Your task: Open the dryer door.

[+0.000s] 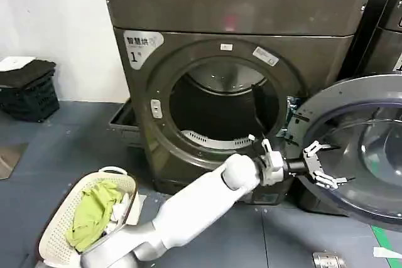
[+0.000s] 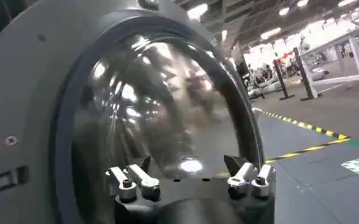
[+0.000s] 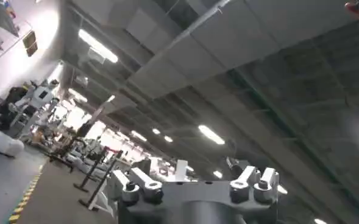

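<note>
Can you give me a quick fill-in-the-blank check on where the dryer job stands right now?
1. The dryer door of machine "1" is swung ____.
2. The left gripper, by the door's inner side, has its jaws ____.
3. The laundry basket on the floor holds a ____ cloth.

Missing words: open; open; green

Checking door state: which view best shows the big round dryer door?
Head view: the round dark-glass dryer door hangs swung open right of the drum, left gripper open at it. Left wrist view shows its glass close up; right wrist view points at ceiling.
</note>
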You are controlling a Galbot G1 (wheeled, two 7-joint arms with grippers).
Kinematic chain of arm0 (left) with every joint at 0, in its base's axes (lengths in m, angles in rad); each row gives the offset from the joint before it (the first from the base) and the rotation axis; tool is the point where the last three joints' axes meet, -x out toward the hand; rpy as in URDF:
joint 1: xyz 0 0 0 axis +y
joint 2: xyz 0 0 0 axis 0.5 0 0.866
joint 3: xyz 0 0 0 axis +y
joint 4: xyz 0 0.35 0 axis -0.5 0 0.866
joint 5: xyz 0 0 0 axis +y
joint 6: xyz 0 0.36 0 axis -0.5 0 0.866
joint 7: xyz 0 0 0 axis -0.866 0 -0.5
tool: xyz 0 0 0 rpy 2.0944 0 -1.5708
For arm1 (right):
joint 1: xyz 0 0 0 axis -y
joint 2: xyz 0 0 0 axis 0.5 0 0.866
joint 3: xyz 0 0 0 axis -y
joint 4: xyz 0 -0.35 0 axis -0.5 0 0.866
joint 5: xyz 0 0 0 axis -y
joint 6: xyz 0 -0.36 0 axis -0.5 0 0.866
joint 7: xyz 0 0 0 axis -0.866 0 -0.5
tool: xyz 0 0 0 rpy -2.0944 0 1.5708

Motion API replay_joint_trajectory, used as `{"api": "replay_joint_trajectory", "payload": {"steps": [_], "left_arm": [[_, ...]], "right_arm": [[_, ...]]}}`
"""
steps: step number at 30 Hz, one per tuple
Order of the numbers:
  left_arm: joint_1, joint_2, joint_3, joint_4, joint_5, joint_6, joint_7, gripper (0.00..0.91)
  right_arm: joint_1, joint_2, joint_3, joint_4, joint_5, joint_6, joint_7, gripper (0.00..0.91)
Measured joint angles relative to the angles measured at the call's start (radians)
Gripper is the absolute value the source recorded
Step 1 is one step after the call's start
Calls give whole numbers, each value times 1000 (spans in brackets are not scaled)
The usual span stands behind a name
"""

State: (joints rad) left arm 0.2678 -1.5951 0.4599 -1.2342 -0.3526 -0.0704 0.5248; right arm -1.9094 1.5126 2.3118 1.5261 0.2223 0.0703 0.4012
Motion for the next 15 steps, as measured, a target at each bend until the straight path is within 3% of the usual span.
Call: {"api": "replay_joint_trajectory", "payload": {"steps": [7, 15], "left_arm": [[13, 13, 0, -18, 2, 16, 3, 907], [55, 85, 16, -118, 1, 37, 4, 907]], "right_arm": [[8, -2, -4, 5, -2, -6, -5, 907], [26, -19, -16, -2, -3, -9, -7, 907]]}}
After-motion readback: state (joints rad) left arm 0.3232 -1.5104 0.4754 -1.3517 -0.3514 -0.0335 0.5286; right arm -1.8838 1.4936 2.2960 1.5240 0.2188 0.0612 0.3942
